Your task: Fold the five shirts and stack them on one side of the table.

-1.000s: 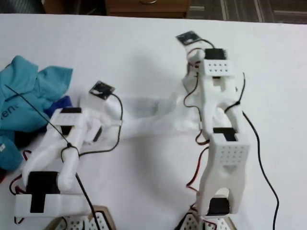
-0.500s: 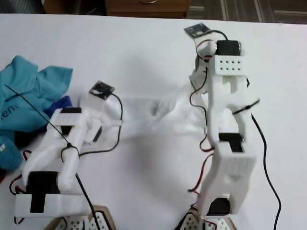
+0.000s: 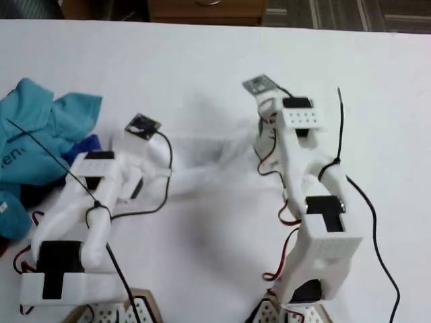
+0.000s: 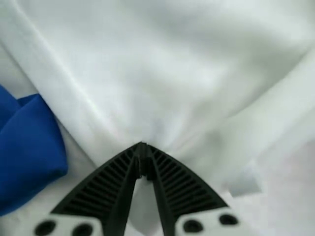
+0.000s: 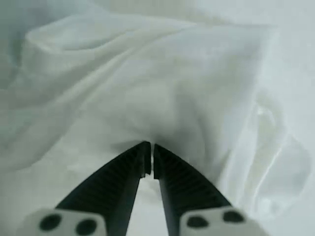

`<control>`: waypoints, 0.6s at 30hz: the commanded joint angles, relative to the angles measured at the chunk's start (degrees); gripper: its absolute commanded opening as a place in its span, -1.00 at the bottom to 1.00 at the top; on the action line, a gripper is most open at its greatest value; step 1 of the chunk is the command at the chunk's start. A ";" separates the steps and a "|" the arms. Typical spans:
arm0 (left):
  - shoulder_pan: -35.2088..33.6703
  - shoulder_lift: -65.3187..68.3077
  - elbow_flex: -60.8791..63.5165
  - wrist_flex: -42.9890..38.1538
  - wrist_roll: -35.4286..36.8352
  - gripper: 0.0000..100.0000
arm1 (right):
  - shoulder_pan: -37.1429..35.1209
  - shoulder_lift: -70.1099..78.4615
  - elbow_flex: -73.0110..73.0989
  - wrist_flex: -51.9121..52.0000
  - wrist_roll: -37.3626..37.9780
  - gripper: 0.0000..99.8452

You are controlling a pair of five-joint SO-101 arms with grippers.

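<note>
Pinching the white shirt at opposite ends, both sets of jaws are clamped on its cloth. From the left wrist, the left jaws meet at their tips on a gathered fold, with creases fanning out from the pinch. From the right wrist, the right jaws close tip to tip on another bunched fold. The white shirt lies on the white worktop as a loose, rumpled band between the left arm and the right arm. It is narrower and twisted near the left arm and fuller near the right.

A teal shirt lies in a crumpled heap close to the white shirt, on the far side of the left arm. A dark blue shirt lies against that heap, just beside the end of the white shirt held by the left jaws. In the left wrist view its edge touches the white cloth.
</note>
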 commanded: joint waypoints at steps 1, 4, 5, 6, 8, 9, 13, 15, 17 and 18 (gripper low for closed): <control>0.26 -0.88 -0.31 -1.32 0.18 -0.95 | 1.63 -4.09 4.84 -0.31 2.99 -0.96; 0.53 -1.41 -0.75 -0.35 0.26 -0.95 | 1.63 -5.85 8.44 1.27 4.75 -0.96; 0.53 -1.67 -1.63 1.05 0.26 -0.95 | 1.63 -7.08 9.32 1.45 4.84 -0.96; 0.62 -2.29 -2.86 3.25 0.26 -0.95 | 1.45 -8.57 10.29 1.45 4.84 -0.96; 0.62 -4.31 -6.37 8.79 0.35 -0.95 | 1.19 -12.26 11.52 1.45 4.84 -0.96; 0.62 -5.71 -8.40 11.52 0.35 -0.95 | 1.10 -14.20 11.78 1.45 4.66 -0.96; 0.62 -11.78 -14.29 20.22 0.18 -0.95 | 0.92 -21.93 11.69 1.63 4.57 -0.96; 0.35 -14.07 -15.16 22.59 -0.09 -0.95 | 0.13 -25.80 11.69 1.80 2.99 -0.96; 0.09 -15.30 -14.55 23.47 -0.09 -0.95 | -1.80 -29.14 11.69 1.98 -0.62 -0.96; -0.53 -15.56 -13.41 23.12 -0.09 -0.95 | -3.38 -30.29 11.69 1.71 -2.20 -0.96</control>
